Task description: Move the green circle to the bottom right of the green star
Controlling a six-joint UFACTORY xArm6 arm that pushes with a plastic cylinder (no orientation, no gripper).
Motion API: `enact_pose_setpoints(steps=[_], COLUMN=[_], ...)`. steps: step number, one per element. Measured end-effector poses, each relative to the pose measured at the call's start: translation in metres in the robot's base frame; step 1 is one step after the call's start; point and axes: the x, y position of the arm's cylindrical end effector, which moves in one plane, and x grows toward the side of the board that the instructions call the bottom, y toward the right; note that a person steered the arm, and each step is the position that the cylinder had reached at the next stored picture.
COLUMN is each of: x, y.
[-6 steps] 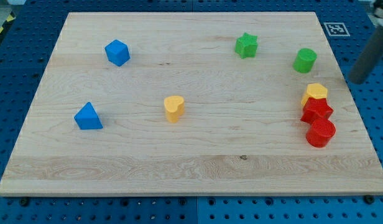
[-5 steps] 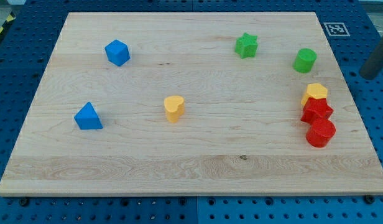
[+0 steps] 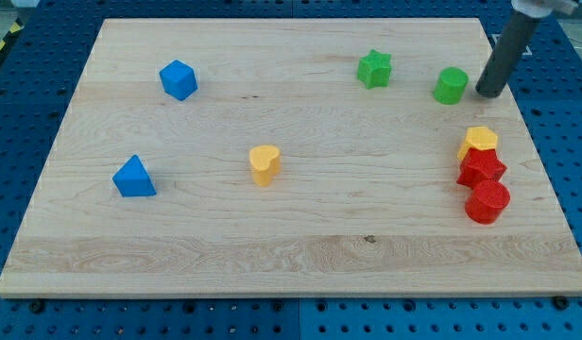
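The green circle (image 3: pixel 451 85) sits on the wooden board (image 3: pixel 291 246) at the view's upper right. The green star (image 3: pixel 374 69) lies to its left and slightly higher. My tip (image 3: pixel 485 94) is on the board just right of the green circle, a small gap away from it. The dark rod slants up to the view's top right.
A yellow block (image 3: pixel 479 142), a red star-like block (image 3: pixel 481 168) and a red round block (image 3: pixel 487 201) are stacked in a column below the green circle. A yellow heart (image 3: pixel 264 163), a blue cube (image 3: pixel 178 79) and a blue triangle (image 3: pixel 133 177) lie to the left.
My rod has moved from off the board's right edge onto the board beside the green circle. The green circle has shifted slightly left and up.
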Motion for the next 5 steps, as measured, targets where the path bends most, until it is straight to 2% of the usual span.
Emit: enact_pose_setpoints(steps=[2,3,4,5], x=[-0.011,-0.011,-0.011,0.013], y=[-0.068,-0.075,-0.048,-0.013])
